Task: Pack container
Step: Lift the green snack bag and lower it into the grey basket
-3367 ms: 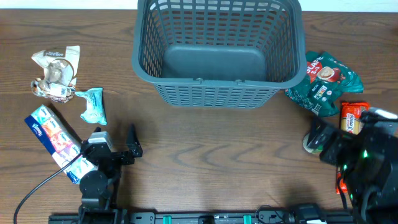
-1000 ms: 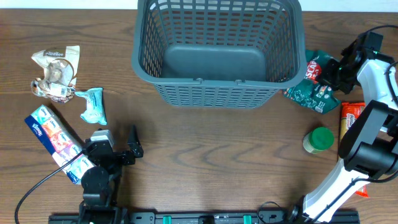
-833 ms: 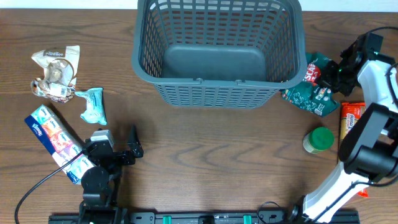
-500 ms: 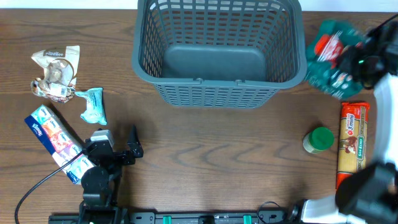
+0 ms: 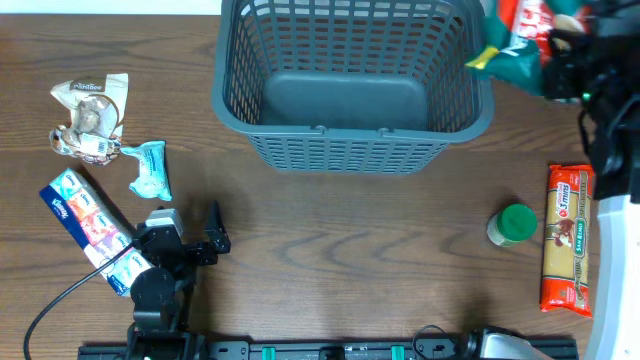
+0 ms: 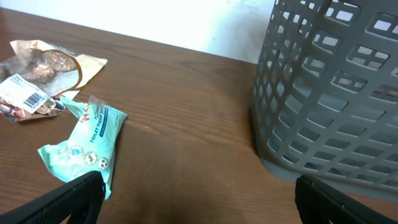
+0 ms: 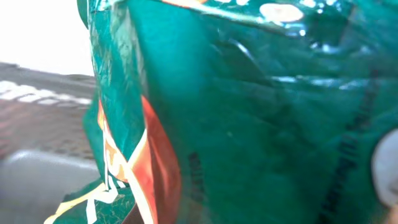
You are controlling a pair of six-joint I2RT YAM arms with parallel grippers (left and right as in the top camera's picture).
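The green snack bag (image 5: 512, 42), which in the overhead pictures of a moment ago lay on the bench (image 5: 350, 250) just right of the container (image 5: 350, 150), is now lifted clear of the wood. It is carried high over the container's far right corner, where it overlaps the rim. It is held pinched in the right claw (image 5: 566, 62), whose arm is swung up and leftward from the right edge. The container is unmoved at the far middle of the bench, upright, with its grey floor bare, so nothing is packed yet. The first item is judged close to release, though a short carry leftward over the opening seems needed before it can be dropped cleanly. The left claw (image 6: 198, 180) is kept spread and parked low at the front left, unchanged, with a teal wipes packet (image 6: 84, 140) and a crumpled wrapper (image 6: 43, 71) lying ahead of it. A tissue pack (image 5: 90, 222), a green-lidded jar (image 5: 514, 225) and a long orange packet (image 5: 566, 240) are left untouched. Much is hidden. The right wrist view is filled almost wholly by the bag's glossy green and red foil, so the hold of the fingers cannot be seen directly; the pinch is inferred from the bag hanging off the bench. The bag's top is cut off by the overhead frame's edge, its print is blurred, and its height above the rim cannot be told.
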